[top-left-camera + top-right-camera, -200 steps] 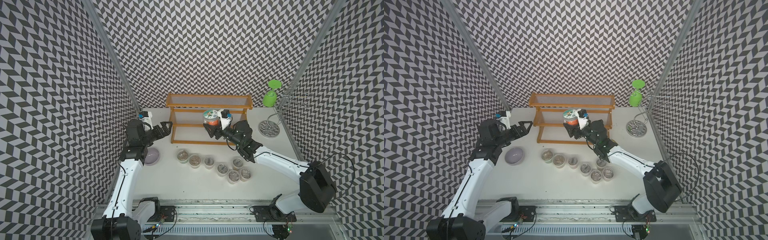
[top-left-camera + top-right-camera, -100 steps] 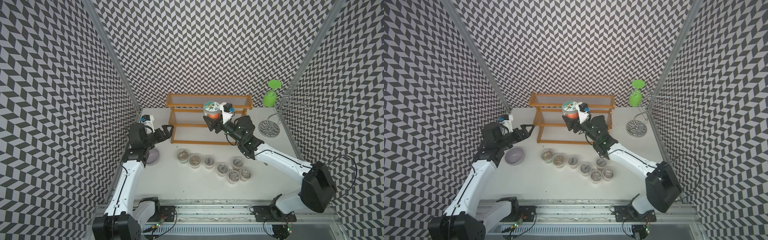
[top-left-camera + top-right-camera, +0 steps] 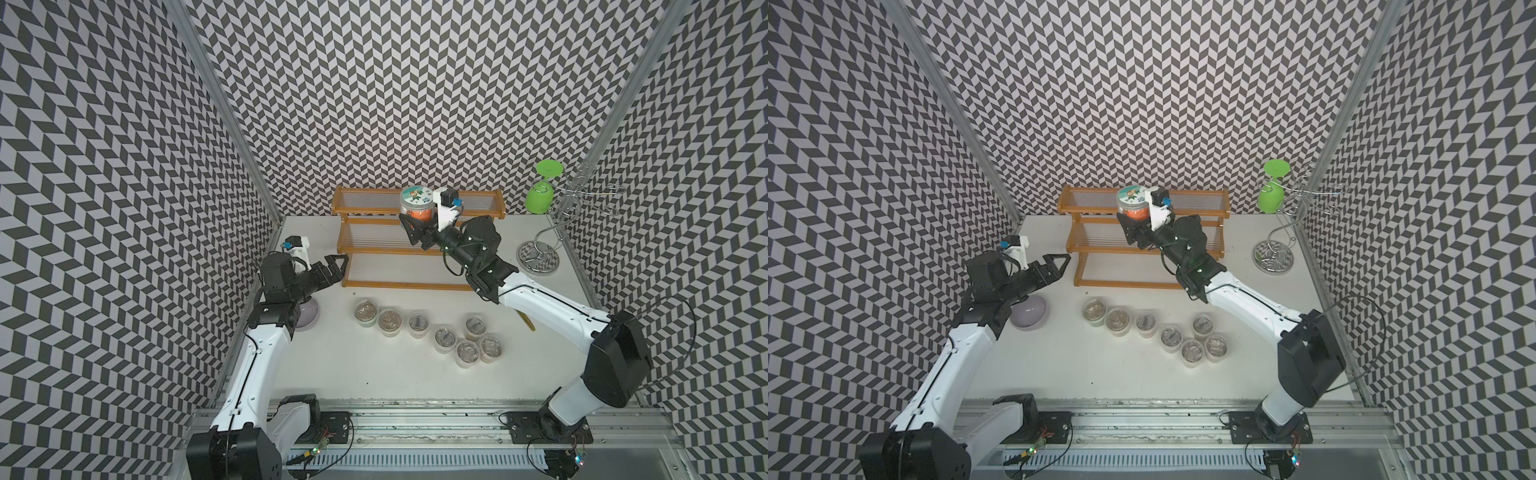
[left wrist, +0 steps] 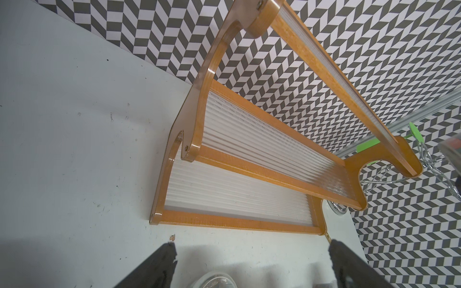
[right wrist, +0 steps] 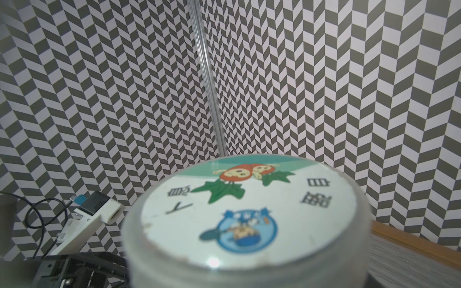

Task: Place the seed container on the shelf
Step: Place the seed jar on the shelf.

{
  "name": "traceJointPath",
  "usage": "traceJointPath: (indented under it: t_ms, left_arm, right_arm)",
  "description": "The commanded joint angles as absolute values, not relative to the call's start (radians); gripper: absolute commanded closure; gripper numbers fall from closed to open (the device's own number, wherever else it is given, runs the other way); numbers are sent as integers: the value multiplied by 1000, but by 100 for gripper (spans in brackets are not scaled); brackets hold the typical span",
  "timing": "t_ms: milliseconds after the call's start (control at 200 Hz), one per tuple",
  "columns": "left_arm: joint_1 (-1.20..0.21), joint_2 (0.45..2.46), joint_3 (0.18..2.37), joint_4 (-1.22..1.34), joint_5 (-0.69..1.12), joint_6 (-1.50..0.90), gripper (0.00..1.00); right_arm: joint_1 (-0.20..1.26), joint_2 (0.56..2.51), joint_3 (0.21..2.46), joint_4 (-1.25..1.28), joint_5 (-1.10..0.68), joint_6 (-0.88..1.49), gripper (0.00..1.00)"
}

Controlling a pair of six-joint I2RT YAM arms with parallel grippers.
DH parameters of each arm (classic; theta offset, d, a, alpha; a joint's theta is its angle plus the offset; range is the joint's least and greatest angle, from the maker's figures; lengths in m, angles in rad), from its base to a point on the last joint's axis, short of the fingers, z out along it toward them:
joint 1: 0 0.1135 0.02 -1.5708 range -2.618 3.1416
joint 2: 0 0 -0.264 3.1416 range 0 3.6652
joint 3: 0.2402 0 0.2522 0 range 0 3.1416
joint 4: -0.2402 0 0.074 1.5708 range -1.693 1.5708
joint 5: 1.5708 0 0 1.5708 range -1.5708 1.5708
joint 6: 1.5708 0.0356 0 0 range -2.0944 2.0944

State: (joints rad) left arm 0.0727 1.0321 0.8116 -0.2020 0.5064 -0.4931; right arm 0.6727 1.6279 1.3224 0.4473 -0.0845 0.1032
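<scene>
The seed container is a clear jar with orange contents and a printed cartoon lid. My right gripper is shut on its lower body and holds it upright, level with the top tier of the shelf. Whether the jar touches that tier I cannot tell. In the right wrist view the jar hides the jaws. My left gripper hangs open and empty beside the left end of the shelf.
Several small clear jars stand in a loose row in front of the shelf. A lilac bowl sits under my left wrist. At the back right a chrome wire stand carries a green cup.
My right arm has lifted the seed container from the middle tier's height up to the top tier. My left arm has sunk a little and stays open.
</scene>
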Motion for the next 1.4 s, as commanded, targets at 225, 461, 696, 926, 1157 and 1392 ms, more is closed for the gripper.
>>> traceJointPath:
  t_ms: [225,461,696,926,1157,1392]
  left_arm:
    - [78,995,789,-163,485,-500,1]
    - [77,989,772,-157,503,-506,1]
    - [77,965,768,-161,508,-506,0]
    - [76,963,766,-161,528,-506,1]
    - [77,962,760,-155,532,-509,1]
    - [77,963,753,-138,538,-521,0]
  right_arm:
    - [701,1806,1557,453,-129,122,19]
    - [698,1949,1745,392,-6,112,19]
    - [696,2068,1893,319,23,86,19]
    - [676,2141,1996,283,54,57,19]
    - [656,2183,2035,270,68,44,19]
    - [644,2202,2040,277,49,55,17]
